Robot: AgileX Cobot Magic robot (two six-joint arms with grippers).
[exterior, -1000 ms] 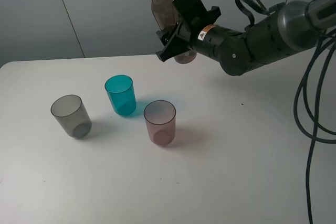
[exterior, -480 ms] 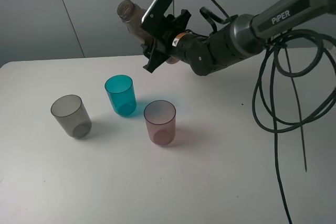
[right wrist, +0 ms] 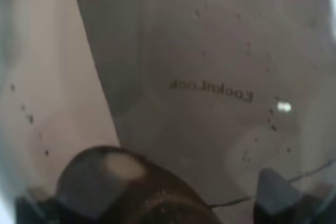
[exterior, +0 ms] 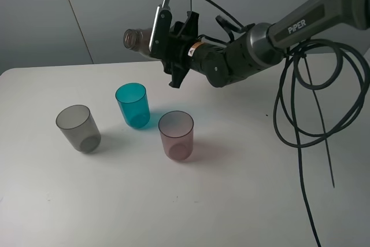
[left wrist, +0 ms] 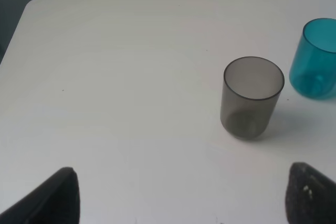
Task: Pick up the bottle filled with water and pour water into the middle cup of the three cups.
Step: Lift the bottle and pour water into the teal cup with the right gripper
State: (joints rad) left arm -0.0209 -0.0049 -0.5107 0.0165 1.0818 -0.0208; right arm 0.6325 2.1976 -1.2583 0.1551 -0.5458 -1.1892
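My right gripper (exterior: pixel 169 45) is shut on the smoky-brown bottle (exterior: pixel 141 39) and holds it in the air, tipped almost level. Its open mouth points left and sits above and behind the middle cup (exterior: pixel 133 105), the teal one. No stream of water shows. The grey cup (exterior: pixel 78 128) stands to the left of the teal cup and the pink cup (exterior: pixel 176 135) to its right and nearer. In the right wrist view the bottle (right wrist: pixel 210 77) fills the picture. My left gripper (left wrist: pixel 182 184) is open, high over the table, short of the grey cup (left wrist: pixel 253 98) and the teal cup (left wrist: pixel 317 59).
The three cups stand on a white table (exterior: pixel 243 189), with a grey wall behind it. The right arm (exterior: pixel 243 56) reaches in from the right above the table. Black cables (exterior: pixel 300 125) hang down on the right side.
The right arm has swung left with the bottle. The bottle has tipped from nearly upright to almost level, its mouth now over the teal cup's side. The cups have not moved.
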